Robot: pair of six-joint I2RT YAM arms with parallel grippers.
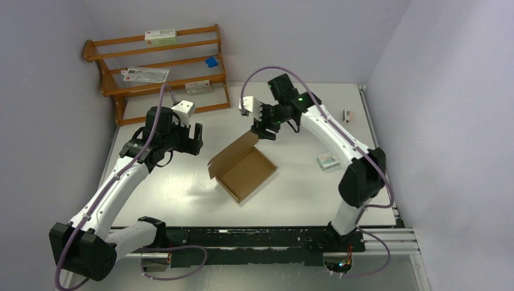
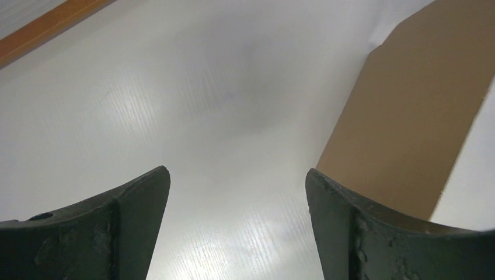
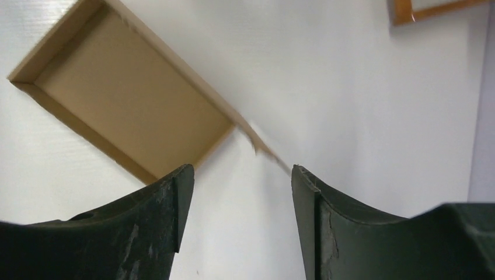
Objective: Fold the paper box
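Observation:
The brown paper box (image 1: 245,173) lies in the middle of the white table as a shallow tray, its lid flap (image 1: 233,151) raised along the far-left side. My right gripper (image 1: 264,132) hovers over the flap's far tip, open with nothing between its fingers. Its wrist view looks down into the paper box (image 3: 131,96) with the flap edge (image 3: 262,146) running toward the gap of the right gripper (image 3: 240,169). My left gripper (image 1: 194,139) hangs open left of the box. The left gripper (image 2: 237,174) frames bare table, the brown flap (image 2: 408,116) showing past its right finger.
A wooden rack (image 1: 160,66) with small cartons and a blue item stands at the back left. A small white carton (image 1: 328,160) lies right of the box, beside the right arm. Another small item (image 1: 348,115) sits near the table's right edge.

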